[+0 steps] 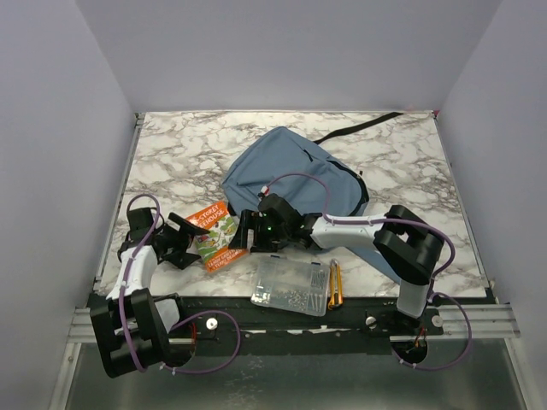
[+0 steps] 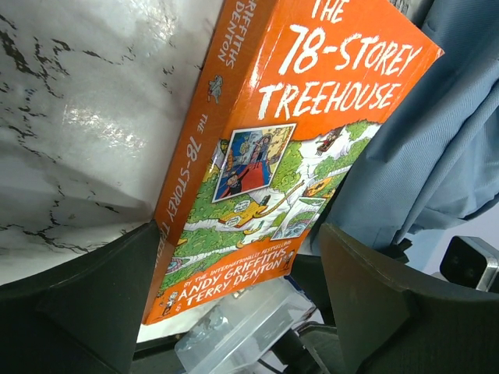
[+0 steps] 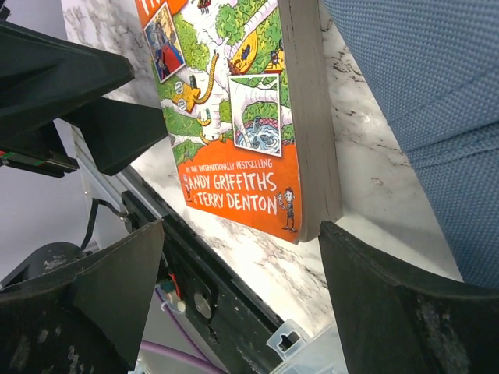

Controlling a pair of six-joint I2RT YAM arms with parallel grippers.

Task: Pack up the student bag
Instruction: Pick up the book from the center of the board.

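In the lower middle of the top view, the book (image 1: 218,236) lies flat between 2 wide-open, empty pincers, the left gripper (image 2: 240,228) on its left and the right gripper (image 3: 240,227) on its right. Its long side runs near to far. The student bag (image 1: 291,175) lies just behind, up and right.

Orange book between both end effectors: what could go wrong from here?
The book lies flat on the table, so the open left end effector and right end effector may shove it rather than grip it, or hit each other.
The student bag shows no open mouth in the top view; packing could stall.
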